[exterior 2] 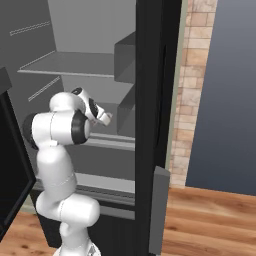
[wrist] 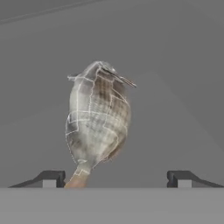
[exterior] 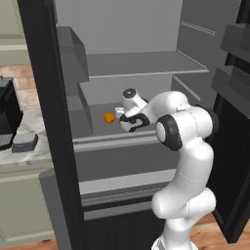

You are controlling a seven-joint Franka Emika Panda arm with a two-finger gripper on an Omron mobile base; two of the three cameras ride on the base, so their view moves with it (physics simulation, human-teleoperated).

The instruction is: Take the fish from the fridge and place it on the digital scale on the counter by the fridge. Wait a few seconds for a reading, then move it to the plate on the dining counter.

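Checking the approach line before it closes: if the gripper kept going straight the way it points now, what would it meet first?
Most likely the fish: in the hand view it lies dead ahead between the open gripper fingertips. Beyond it is the fridge interior; depth is unclear.

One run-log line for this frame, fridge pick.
phase: reach for pick | gripper: open, straddling fish | fish: on fridge shelf, not held | orange fruit: beside it | digital scale: bare
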